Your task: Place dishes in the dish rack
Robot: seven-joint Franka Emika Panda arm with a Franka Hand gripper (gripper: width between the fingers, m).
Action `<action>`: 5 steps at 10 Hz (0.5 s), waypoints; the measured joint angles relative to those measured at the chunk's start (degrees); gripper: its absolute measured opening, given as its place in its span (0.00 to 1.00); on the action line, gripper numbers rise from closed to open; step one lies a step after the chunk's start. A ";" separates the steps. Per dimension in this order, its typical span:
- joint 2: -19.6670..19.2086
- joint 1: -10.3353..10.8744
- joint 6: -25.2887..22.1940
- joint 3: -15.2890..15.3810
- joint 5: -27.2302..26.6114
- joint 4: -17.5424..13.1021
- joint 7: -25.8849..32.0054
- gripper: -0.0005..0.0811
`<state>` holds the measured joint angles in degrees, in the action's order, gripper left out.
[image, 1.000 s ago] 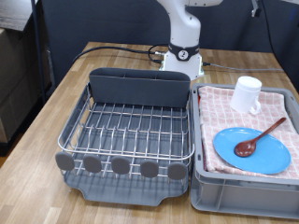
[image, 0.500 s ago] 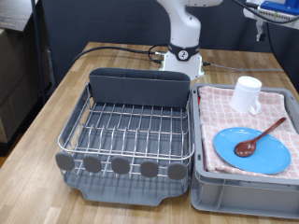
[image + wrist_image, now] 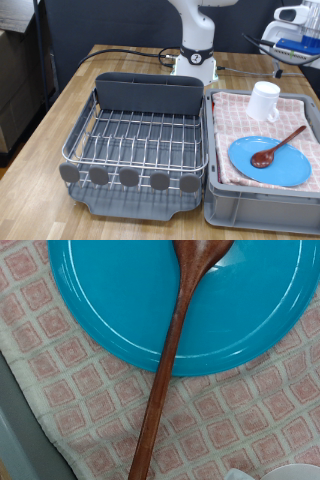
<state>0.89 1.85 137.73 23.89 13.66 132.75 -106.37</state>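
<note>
The silver wire dish rack (image 3: 140,140) with its dark grey caddy (image 3: 148,96) stands at the exterior view's left and holds nothing. The light-blue plate (image 3: 285,168) lies on the pink checkered cloth in the grey bin, with the reddish-brown wooden spoon (image 3: 279,147) resting across it. The white mug (image 3: 264,101) stands behind them. My gripper (image 3: 296,38) hangs high at the exterior view's top right, above the bin. The wrist view looks down on the plate (image 3: 110,300), the spoon (image 3: 170,365) and the mug's rim (image 3: 296,472). No fingers show there.
The grey bin (image 3: 258,208) with the pink checkered cloth (image 3: 235,410) sits right beside the rack. The robot's white base (image 3: 197,60) and a black cable (image 3: 115,52) are behind the rack on the wooden table (image 3: 40,160).
The hand has come down into the exterior view at the top right, lower now than half a second ago. The dishes and the rack have not moved.
</note>
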 joint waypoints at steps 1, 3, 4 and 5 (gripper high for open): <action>0.01 0.02 -0.62 0.00 -0.07 -0.17 0.08 0.99; -0.48 0.02 -0.44 -0.02 0.66 -0.56 1.23 0.99; -1.51 0.02 1.30 -0.16 2.46 -0.62 0.44 0.99; -2.96 0.02 3.42 -0.43 4.73 -0.70 -1.32 0.99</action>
<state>-2.07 1.87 141.15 23.46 18.39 132.05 -107.69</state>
